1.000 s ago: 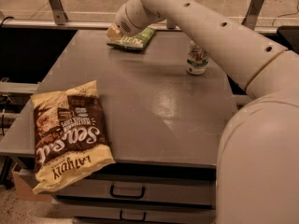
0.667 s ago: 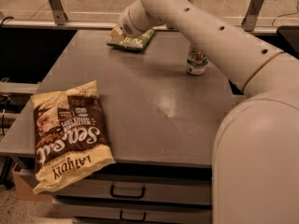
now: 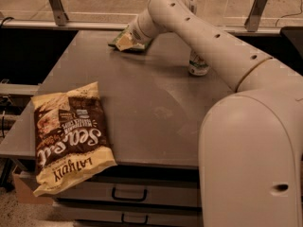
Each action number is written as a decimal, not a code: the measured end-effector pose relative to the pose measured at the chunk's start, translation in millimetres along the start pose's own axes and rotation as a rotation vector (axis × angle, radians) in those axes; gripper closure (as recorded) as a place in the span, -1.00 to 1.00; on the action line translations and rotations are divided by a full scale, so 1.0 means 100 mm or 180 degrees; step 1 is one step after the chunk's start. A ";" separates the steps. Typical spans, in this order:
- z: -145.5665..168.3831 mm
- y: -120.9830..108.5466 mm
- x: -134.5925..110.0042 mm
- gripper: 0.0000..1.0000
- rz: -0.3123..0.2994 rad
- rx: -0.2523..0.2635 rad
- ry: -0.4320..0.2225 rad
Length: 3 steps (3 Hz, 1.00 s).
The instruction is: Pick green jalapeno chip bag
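Note:
The green jalapeno chip bag (image 3: 137, 45) lies flat at the far side of the grey table (image 3: 156, 103), near its back edge. It is small and dark green with pale lettering. My gripper (image 3: 125, 40) is at the end of the white arm that reaches across the table from the right. It hovers just above the bag's left part and covers much of it. Only the bag's edges show around the gripper.
A large brown-and-cream chip bag (image 3: 68, 138) lies at the table's front left corner and overhangs the edge. A white-and-green soda can (image 3: 198, 66) stands at the back right, partly behind my arm. Drawers (image 3: 130, 195) are under the table front. A railing (image 3: 57, 6) runs behind the table.
My gripper has come lower and moved sideways, still just above the green bag. The arm's near part has swung further left in view. The bags and the can have not moved.

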<state>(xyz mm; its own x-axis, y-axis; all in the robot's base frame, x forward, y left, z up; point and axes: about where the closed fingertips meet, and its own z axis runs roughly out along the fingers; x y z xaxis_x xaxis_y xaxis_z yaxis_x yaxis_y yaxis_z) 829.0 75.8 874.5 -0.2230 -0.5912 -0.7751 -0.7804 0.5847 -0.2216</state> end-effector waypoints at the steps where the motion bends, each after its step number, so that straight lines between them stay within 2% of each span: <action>1: 0.05 -0.16 0.07 -1.00 0.0074 0.0076 0.0016; 2: 0.06 -0.26 0.13 -1.00 0.0109 0.0141 0.0039; 3: 0.14 -0.34 0.29 -1.00 0.0219 0.0173 0.0136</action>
<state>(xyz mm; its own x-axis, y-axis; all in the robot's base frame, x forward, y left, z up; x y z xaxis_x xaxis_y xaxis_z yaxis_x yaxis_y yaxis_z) 857.1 45.9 851.2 -0.3005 -0.5712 -0.7638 -0.7299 0.6533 -0.2014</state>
